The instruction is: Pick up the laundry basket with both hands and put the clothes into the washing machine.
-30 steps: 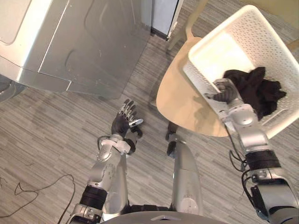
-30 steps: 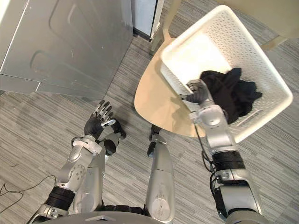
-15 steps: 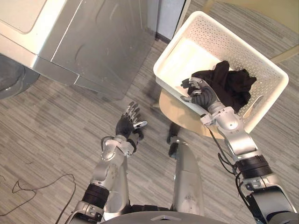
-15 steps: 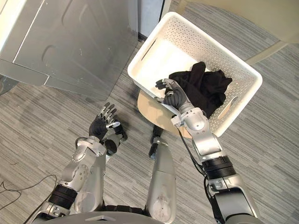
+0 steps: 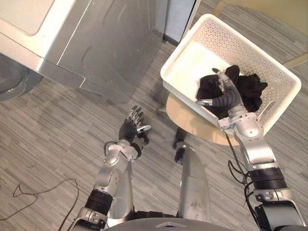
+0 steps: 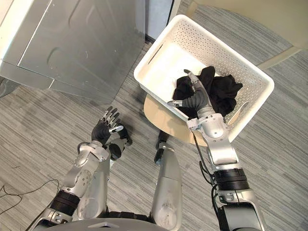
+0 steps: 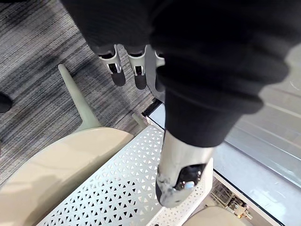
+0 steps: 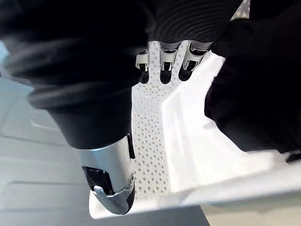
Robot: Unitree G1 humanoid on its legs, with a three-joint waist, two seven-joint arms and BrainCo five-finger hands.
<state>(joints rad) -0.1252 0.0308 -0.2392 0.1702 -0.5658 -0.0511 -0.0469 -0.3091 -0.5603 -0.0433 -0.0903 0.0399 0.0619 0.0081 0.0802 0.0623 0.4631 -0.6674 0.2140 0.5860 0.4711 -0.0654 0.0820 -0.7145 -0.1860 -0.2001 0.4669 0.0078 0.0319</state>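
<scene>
1. Laundry basket (image 5: 255,55): white with perforated walls. It sits on a pale wooden seat (image 5: 190,118) at the robot's right front and overhangs the seat's edge.
2. Clothes (image 5: 248,91): a black bundle lies inside the basket, toward its right end and against the near wall. The rest of the basket's floor is bare white.
3. Right hand (image 5: 225,98): it reaches in over the basket's near wall. The fingers are straight and relaxed and the thumb is out to the side. It lies across the left part of the bundle with nothing gripped. From the head views contact is hard to judge; the fingers are either touching the cloth or just above it.
4. Right wrist view: the straight fingers (image 8: 162,70) point along the basket's white floor, with the black cloth just beside them.
5. Left hand (image 5: 129,129): it is held over the grey plank floor (image 5: 57,130), well apart from the basket. The palm is open, the fingers are spread, and it is empty.
6. Left wrist view: the fingers (image 7: 136,75) are straight. The basket's outer wall and the seat show past them.
7. Washing machine (image 5: 110,43): silver, at the left front beyond the left hand. Its nearest corner is near the basket's left end, with a strip of floor between them.
</scene>
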